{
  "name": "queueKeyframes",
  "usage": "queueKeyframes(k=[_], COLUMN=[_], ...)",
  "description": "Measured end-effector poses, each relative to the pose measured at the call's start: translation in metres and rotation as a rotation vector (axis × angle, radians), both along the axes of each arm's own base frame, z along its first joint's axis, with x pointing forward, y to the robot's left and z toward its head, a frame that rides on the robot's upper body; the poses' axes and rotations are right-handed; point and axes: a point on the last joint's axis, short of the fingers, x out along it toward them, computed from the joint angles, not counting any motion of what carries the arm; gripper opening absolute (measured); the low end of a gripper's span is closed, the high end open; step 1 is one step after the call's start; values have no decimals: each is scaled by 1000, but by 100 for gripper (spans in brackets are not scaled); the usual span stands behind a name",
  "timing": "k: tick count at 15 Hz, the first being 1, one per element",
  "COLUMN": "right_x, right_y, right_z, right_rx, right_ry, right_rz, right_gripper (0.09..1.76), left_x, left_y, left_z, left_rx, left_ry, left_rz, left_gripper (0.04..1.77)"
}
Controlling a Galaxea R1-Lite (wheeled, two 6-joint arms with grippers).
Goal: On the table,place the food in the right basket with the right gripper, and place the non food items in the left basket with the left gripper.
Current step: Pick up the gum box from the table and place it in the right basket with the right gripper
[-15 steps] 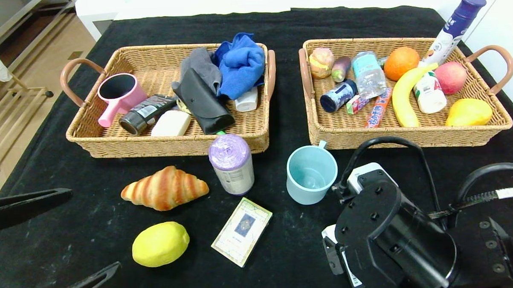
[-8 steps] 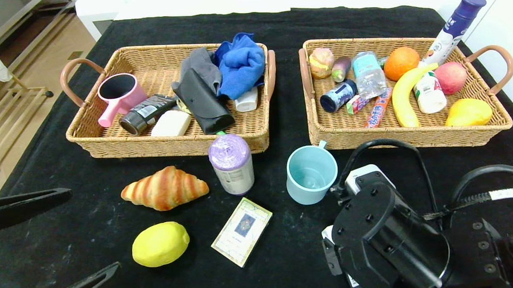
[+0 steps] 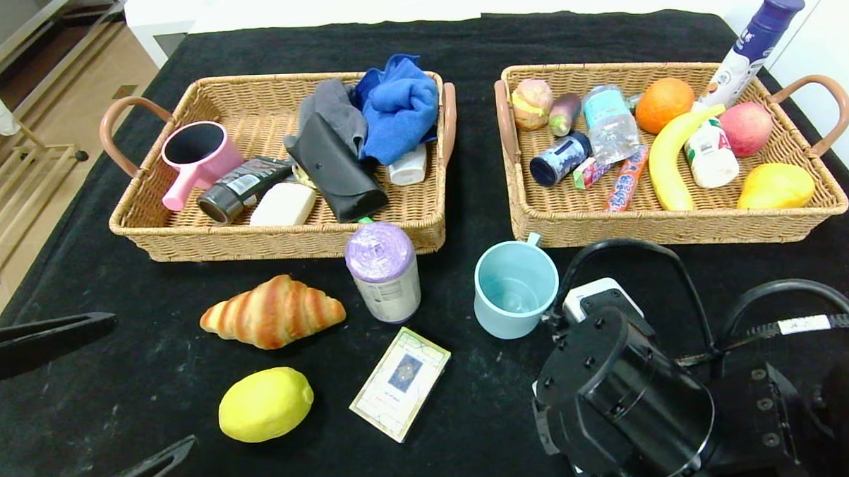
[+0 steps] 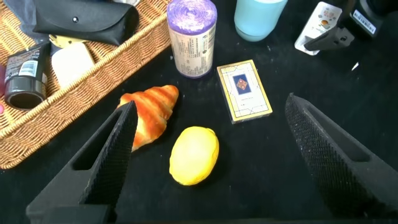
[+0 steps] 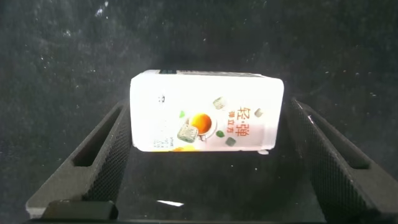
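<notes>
My right gripper (image 5: 206, 106) points down at the table (image 3: 473, 420) at a slant, open, with the small white fruit-print carton (image 5: 205, 112) lying flat between its fingertips. In the head view the right arm (image 3: 620, 394) hides that carton. Open and empty, my left gripper (image 4: 209, 102) hovers above the lemon (image 3: 264, 404), near the croissant (image 3: 272, 311) and the flat card box (image 3: 400, 383). The purple roll (image 3: 383, 268) and pale blue mug (image 3: 514, 288) stand in front of the baskets. A water bottle (image 3: 607, 123) lies in the right basket (image 3: 678, 229). The left basket (image 3: 185, 247) holds several non-food things.
A pink cup (image 3: 196, 158), a black case (image 3: 334, 171) and blue cloth (image 3: 399, 105) fill the left basket. A banana (image 3: 669, 156), orange (image 3: 663, 103) and apple (image 3: 745, 128) lie in the right one. A tall purple-capped bottle (image 3: 753, 43) leans inside it.
My right arm has sunk a little toward the table. The left arm and all loose things stay where they were.
</notes>
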Motion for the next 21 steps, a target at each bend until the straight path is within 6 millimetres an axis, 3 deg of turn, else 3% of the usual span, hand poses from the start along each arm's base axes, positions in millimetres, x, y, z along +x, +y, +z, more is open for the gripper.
queueKeyframes(k=[18,20,21], right_x=[8,8,8], right_y=[2,2,2], right_z=[-5,-6,-6], right_rx=[-1,-2,-3], right_ry=[6,5,6], right_rz=[-21,-22,-22], right_gripper=[171,144,140], left_x=[-1,-1,-1], left_y=[1,1,1], left_z=[1,0,0], left_rx=[-1,0,0], left_ry=[-7,-6,-5], left_rz=[1,0,0], left_gripper=[172,172,172])
